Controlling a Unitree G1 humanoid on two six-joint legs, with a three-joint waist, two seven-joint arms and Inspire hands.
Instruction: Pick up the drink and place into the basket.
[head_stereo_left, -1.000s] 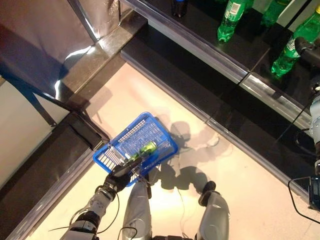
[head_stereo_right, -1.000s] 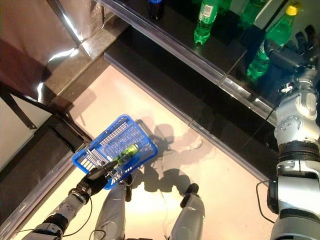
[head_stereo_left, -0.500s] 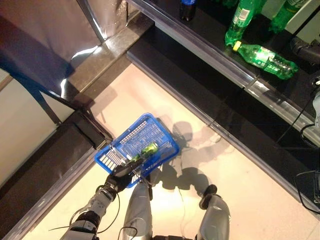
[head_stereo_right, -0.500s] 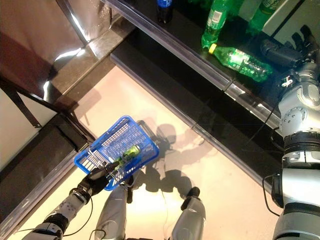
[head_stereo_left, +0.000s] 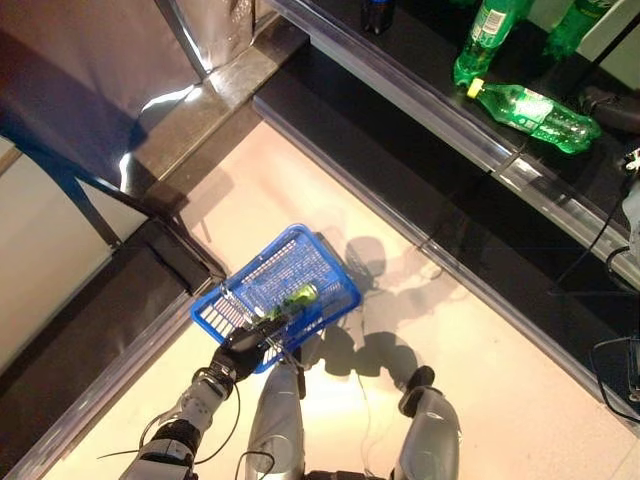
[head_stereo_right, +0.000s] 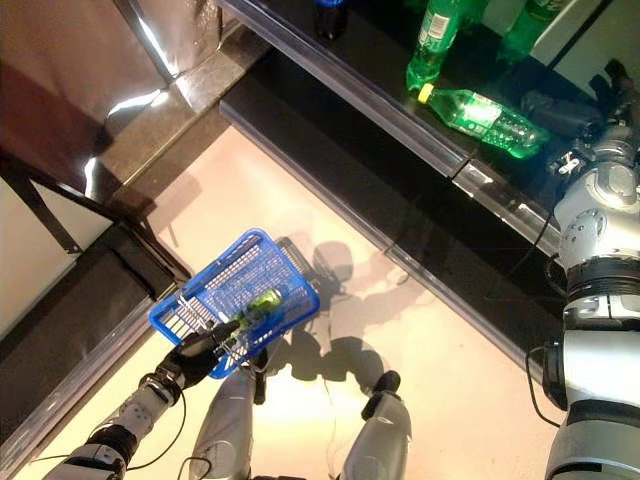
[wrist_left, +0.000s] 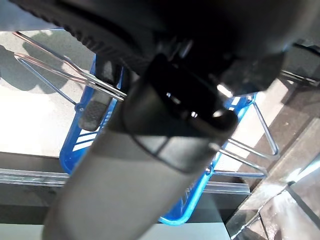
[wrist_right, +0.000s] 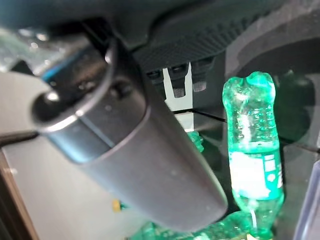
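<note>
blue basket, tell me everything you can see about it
The blue basket is a rectangular plastic shopping basket with slotted, grid-like walls and thin metal wire handles. It hangs tilted above the pale floor, held by the left robot hand, whose fingers curl round a wire handle at its near end. One green drink bottle lies on its side inside. Nothing else touches it.

A pale, glossy beige floor (head_stereo_left: 480, 330) runs diagonally between a low black reflective ledge (head_stereo_left: 90, 340) on the left and a long black glossy shelf (head_stereo_left: 420, 60) edged with a silver metal rail (head_stereo_left: 420, 110) on the far side. On that shelf a dark bottle with a blue label (head_stereo_left: 377, 14) stands well apart from an upright green plastic bottle (head_stereo_left: 480, 40). A large grey-brown flat panel (head_stereo_left: 70, 70) fills the far left corner, with a dark slanted bar (head_stereo_left: 70, 195) crossing below it.
</note>
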